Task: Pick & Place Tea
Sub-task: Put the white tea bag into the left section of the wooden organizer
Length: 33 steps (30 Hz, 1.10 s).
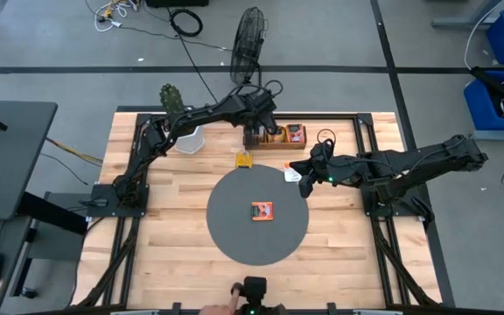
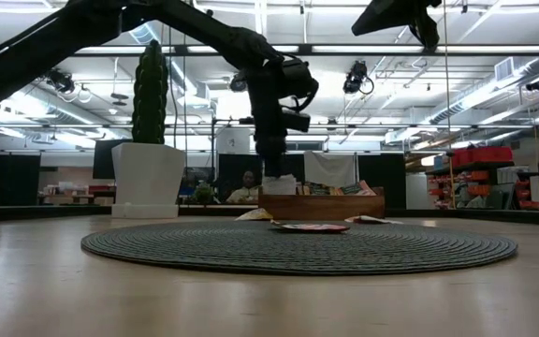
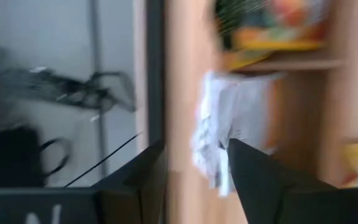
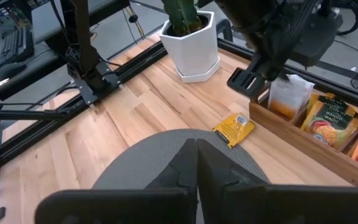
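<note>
The left wrist view is smeared, so the print on the white sachet (image 3: 211, 134) cannot be read, and its lower edge is cut off behind the left gripper's (image 3: 194, 165) dark fingers (image 3: 138, 177). In the low view the tray's contents are largely hidden behind its wall.

The left gripper (image 1: 252, 136) is held over the left end of the wooden tray (image 1: 274, 143), at about twelve o'clock from the round grey mat (image 1: 226, 223). Its jaws are seen parted, with the white sachet standing upright between them in the tray; whether it is touched cannot be told.

The right gripper (image 1: 308, 175) is poised at the mat's two o'clock edge, fingers pressed together, nothing in them.

A red-orange sachet (image 1: 262, 211) lies flat at the mat's centre, edges roughly square to the table. A yellow sachet (image 4: 234, 129) lies flat off the mat's twelve o'clock rim, roughly square to the table. Another sachet (image 1: 292, 173) lies beside the right gripper, partly hidden.
</note>
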Each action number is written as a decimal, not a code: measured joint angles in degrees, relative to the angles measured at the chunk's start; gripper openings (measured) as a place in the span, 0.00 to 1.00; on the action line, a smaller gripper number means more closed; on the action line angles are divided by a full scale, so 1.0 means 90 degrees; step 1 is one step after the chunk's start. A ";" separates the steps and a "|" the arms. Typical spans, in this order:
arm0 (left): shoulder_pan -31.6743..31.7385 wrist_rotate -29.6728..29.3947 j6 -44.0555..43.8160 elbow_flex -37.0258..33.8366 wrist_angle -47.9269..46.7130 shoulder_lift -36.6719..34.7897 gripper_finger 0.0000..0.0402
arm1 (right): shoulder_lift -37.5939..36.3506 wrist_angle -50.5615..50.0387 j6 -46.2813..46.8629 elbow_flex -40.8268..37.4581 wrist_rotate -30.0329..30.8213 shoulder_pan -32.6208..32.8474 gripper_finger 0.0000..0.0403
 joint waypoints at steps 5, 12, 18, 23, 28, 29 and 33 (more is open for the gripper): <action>0.0055 -0.0413 -0.0101 0.0000 0.0014 -0.0003 0.48 | 0.0000 0.0005 0.0000 0.0000 -0.0010 -0.0087 0.01; 0.0048 -0.0526 -0.0136 0.0034 0.0196 -0.0226 0.49 | 0.0000 -0.0046 0.0002 0.0000 -0.0021 -0.0087 0.02; 0.0036 -0.0488 -0.0896 0.0591 -0.0394 -0.0458 0.49 | 0.0027 -0.1240 -0.0270 0.0000 -0.0638 -0.0432 0.07; -0.0063 0.0063 -0.2189 0.0882 -0.1022 -0.0894 0.49 | 0.0300 -0.1886 -0.1786 -0.0002 -0.1550 -0.0847 0.22; -0.0342 0.0553 -0.3036 0.0884 -0.1488 -0.1354 0.48 | 0.0972 -0.1944 -0.3548 -0.0067 -0.1820 -0.1256 0.40; -0.0429 0.0577 -0.3103 0.0884 -0.1601 -0.1415 0.49 | 0.1128 -0.1899 -0.3774 -0.0132 -0.1847 -0.1329 0.43; -0.0781 0.0564 -0.3250 0.0884 -0.1816 -0.1611 0.48 | 0.1719 -0.1693 -0.4245 -0.0518 -0.1863 -0.1569 0.51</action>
